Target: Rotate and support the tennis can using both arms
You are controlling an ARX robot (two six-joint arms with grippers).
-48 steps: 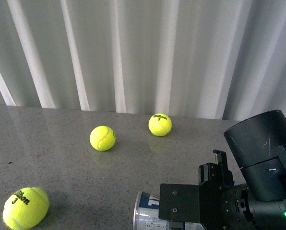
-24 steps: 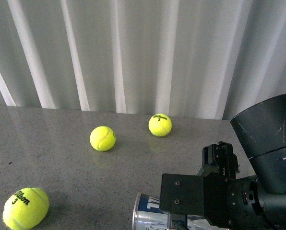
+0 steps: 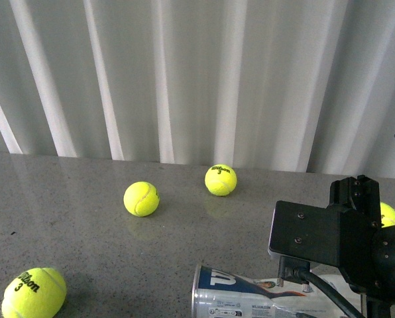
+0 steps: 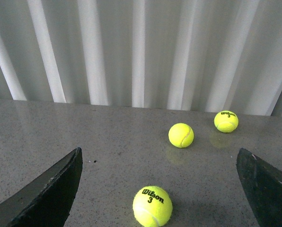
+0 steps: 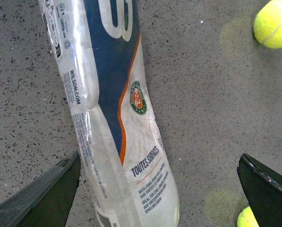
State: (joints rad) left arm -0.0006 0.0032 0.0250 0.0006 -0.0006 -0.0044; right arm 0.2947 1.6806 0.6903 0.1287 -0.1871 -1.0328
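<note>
The tennis can (image 3: 240, 299) lies on its side on the grey table at the bottom of the front view, its metal end toward the left. In the right wrist view the can (image 5: 112, 109) shows its blue, white and orange label and round logo (image 5: 138, 98). My right gripper (image 5: 159, 163) is open above it, with the can between the jaws, close to one jaw and apart from the other. The right arm (image 3: 356, 245) stands over the can's right part and hides it. My left gripper (image 4: 159, 161) is open and empty short of a yellow ball (image 4: 152, 206).
Yellow tennis balls lie on the table: two at mid-table (image 3: 141, 199) (image 3: 221, 179), one at the front left (image 3: 33, 291), one behind the right arm (image 3: 388, 213). Two balls (image 5: 273, 23) (image 5: 250, 218) lie near the can. A white curtain closes the back.
My right arm has swung to the right and its large cylinder has left the frame. More of the can's length now shows, and a ball has come into view behind the arm.
</note>
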